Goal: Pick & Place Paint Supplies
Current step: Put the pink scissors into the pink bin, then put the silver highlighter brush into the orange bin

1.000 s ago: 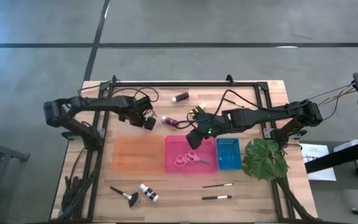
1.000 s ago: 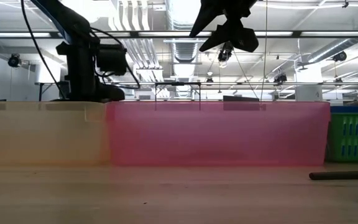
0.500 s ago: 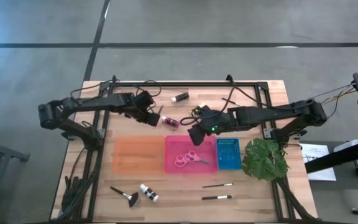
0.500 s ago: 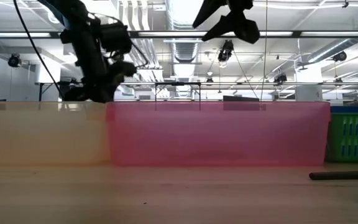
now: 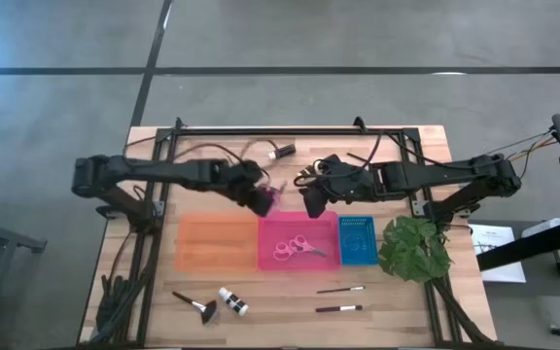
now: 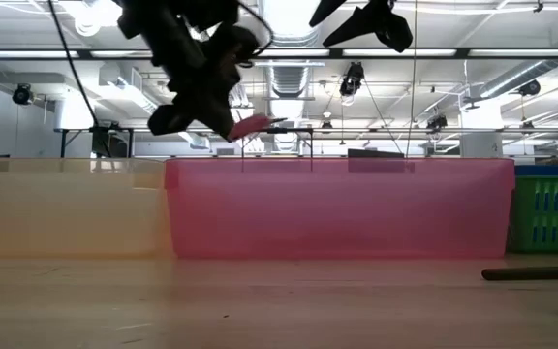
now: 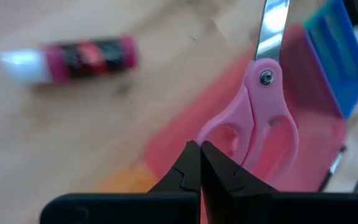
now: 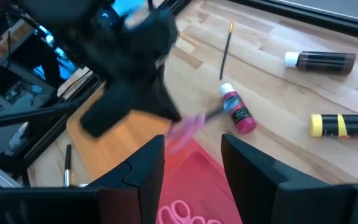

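Over the far left corner of the pink tray [image 5: 270, 229], the left gripper [image 5: 261, 201] is clamped tight on scissors [image 7: 269, 124], judged mid-carry and next to be lowered and released there, while the right gripper [image 5: 311, 202] is held half open and empty above the tray's far edge.

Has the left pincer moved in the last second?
Yes. In the high view the left pincer has swung toward the right arm's side, from beyond the orange tray to the pink tray's far left corner, shut on something pink.
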### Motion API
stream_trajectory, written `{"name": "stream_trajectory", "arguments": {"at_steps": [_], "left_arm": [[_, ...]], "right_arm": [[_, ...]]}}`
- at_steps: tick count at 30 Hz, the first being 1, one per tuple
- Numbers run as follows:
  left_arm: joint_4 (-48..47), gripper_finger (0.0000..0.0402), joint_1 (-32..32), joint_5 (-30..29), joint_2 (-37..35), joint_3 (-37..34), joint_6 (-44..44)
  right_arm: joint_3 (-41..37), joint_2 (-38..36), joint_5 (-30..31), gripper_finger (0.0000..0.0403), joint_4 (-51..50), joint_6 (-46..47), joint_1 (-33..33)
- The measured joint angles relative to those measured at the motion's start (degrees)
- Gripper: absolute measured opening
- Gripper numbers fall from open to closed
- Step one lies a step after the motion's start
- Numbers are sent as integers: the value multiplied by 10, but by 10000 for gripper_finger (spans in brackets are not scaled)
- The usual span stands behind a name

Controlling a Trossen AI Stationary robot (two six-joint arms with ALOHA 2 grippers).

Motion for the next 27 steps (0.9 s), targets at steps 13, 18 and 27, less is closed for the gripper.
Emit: {"name": "stream_trajectory", "arguments": {"at_steps": [13,18,27], "left_arm": [[-77,0,-96,12,157,147,52],[-76,20,-100,22,158,149,54],[-72,90,-100,37,157,149,92]], "right_arm": [[0,0,0,156,-5,4,4],[0,-1,0,156,-6,4,7],[0,-1,0,156,-15,2,7]]}}
